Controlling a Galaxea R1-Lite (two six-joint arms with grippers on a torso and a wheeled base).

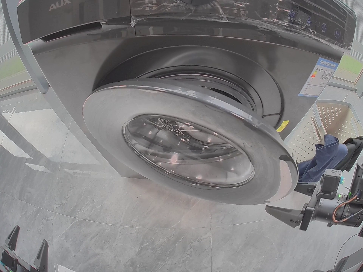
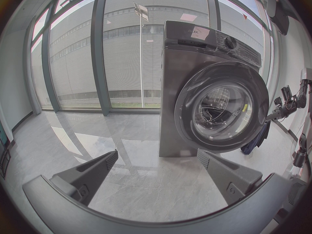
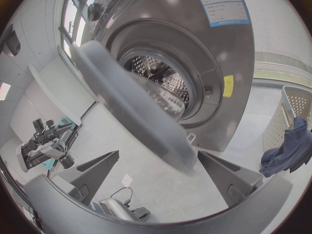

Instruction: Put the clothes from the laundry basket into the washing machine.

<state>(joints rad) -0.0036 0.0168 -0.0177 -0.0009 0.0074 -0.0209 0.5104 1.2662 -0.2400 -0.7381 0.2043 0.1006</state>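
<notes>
The dark grey washing machine (image 1: 181,46) stands ahead with its round glass door (image 1: 189,148) swung partly open. Its steel drum (image 3: 159,78) looks empty. To the machine's right stands a beige perforated laundry basket (image 1: 334,119), and a dark blue garment (image 1: 321,159) hangs over its rim. My right gripper (image 1: 293,203) is open beside the door's free edge (image 3: 182,153), which lies just beyond its fingertips (image 3: 109,160). It holds nothing. My left gripper (image 1: 26,242) is open and empty, low at the left and well back from the machine (image 2: 195,82).
Glossy grey tiled floor (image 1: 113,208) surrounds the machine. Tall windows (image 2: 123,49) stand behind it on the left. The open door juts out over the floor between my arms. A cable and a small paper (image 3: 126,180) lie on the floor.
</notes>
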